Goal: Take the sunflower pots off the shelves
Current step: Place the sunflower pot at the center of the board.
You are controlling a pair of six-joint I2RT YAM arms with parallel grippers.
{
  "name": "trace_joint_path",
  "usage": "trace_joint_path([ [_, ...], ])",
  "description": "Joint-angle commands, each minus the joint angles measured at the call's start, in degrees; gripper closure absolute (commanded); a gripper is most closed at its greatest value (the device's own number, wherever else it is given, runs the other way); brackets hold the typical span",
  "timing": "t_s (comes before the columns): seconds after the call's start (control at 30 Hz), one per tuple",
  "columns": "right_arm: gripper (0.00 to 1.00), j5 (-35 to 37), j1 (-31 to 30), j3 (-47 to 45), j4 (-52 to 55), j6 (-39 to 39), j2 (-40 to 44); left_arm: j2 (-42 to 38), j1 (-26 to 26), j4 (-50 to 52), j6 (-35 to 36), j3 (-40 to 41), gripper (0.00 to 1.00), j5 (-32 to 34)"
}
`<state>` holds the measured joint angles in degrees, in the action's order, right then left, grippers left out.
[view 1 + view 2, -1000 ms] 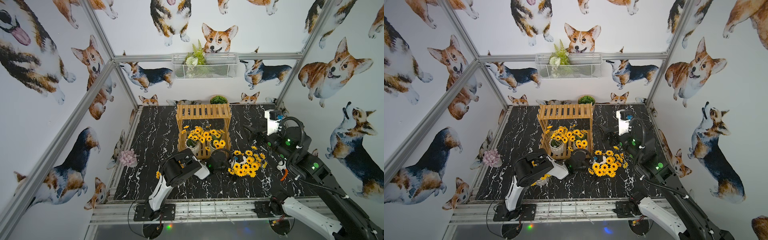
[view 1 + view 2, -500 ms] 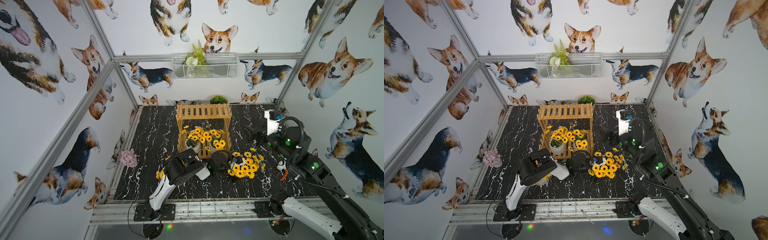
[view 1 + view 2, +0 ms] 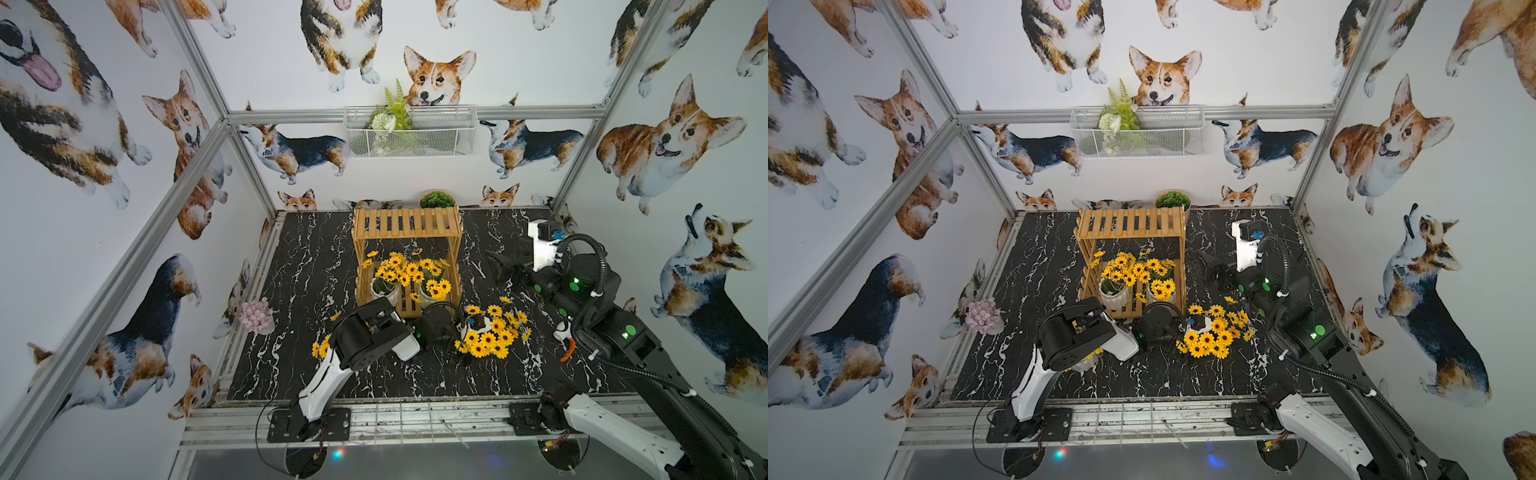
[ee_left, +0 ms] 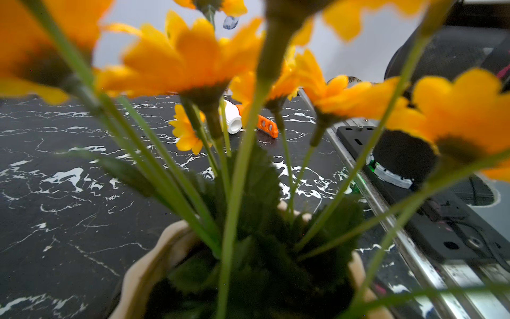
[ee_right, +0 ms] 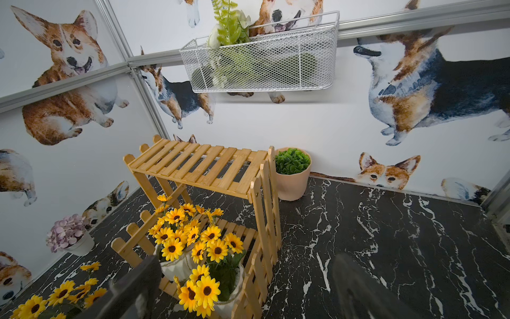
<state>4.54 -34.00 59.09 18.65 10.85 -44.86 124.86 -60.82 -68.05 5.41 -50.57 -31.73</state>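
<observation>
- Left arm is crouching low, left gripper sitting among the flowers of a pot beside the shelves; pinching or spread, we cannot tell.
- Right gripper is hovering spread and empty, apart from the right posts.
- Two pots are standing on the lower shelf; a fourth pot is peeking from under the left elbow.
- We're seeing bare table behind the right gripper.
</observation>
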Motion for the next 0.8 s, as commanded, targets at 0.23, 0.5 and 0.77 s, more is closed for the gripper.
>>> trace_joint_path([
  [0.23, 0.00, 0.83, 0.07, -0.17, -0.29, 0.13, 0.30, 0.70, -0.01, -2.30, 1.81, 0.53, 0.45, -1.06],
  [0.5, 0.00, 0.87, 0.07, -0.24, -0.29, 0.13, 0.13, 1.34, -0.02, -3.14, 2.20, 0.97, 0.35, -1.50],
  [0.77, 0.00, 0.65, 0.07, -0.64, -0.51, 0.31, 0.02, 1.28, 0.02, -3.68, 2.58, 1.17, 0.28, -1.53],
])
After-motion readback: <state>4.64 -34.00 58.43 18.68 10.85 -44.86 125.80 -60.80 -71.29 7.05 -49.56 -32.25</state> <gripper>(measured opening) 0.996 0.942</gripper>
